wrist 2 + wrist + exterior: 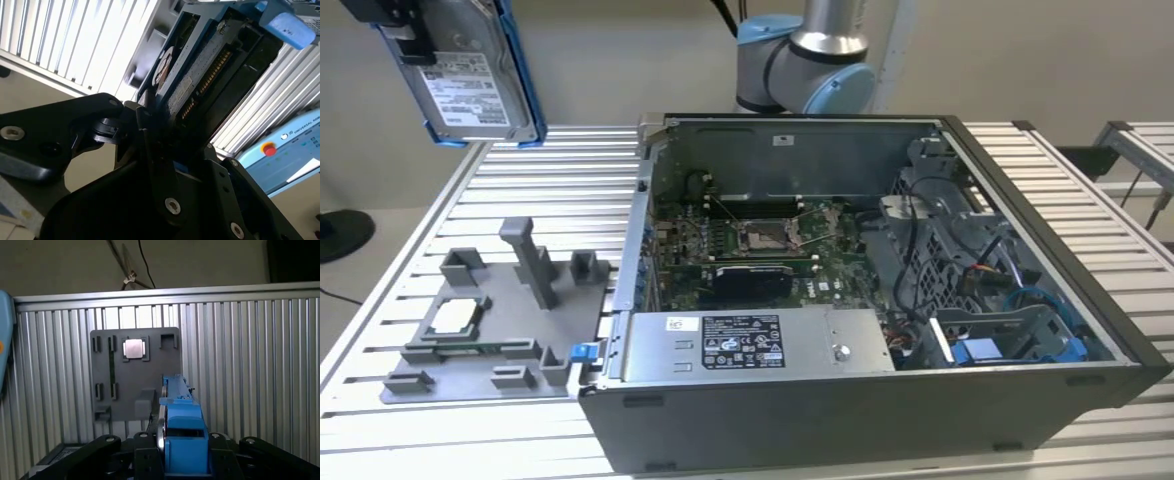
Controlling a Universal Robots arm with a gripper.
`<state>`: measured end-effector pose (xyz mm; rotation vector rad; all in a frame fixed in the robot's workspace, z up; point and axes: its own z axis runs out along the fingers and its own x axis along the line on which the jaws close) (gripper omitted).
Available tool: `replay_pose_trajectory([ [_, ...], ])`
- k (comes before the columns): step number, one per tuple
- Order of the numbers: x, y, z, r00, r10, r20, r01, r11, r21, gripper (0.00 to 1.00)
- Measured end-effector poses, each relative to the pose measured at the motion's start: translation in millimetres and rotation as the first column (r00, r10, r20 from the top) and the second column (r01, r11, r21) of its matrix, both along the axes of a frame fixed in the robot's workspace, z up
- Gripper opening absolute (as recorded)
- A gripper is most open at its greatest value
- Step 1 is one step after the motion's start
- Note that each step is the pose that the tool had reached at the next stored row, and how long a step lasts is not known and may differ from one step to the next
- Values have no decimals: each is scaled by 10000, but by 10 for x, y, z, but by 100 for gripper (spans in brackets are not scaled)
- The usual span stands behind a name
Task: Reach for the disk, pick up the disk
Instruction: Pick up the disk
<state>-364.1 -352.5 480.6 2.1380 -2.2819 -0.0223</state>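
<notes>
We see the gripper (pixel 403 40) clamped on the disk (pixel 470 85), held high at the exterior view's far left; we judge it rigid, dense and shock-sensitive, best gripped across its thickness.

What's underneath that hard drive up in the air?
Below the disk sits a grey tray with a silver chip on the slatted table; the disk hides part of it.
</notes>
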Motion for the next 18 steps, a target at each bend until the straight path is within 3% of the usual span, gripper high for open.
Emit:
replay_pose_trajectory([
  [18,50,0,0,10000,1,-1,-1,10000,0,0],
])
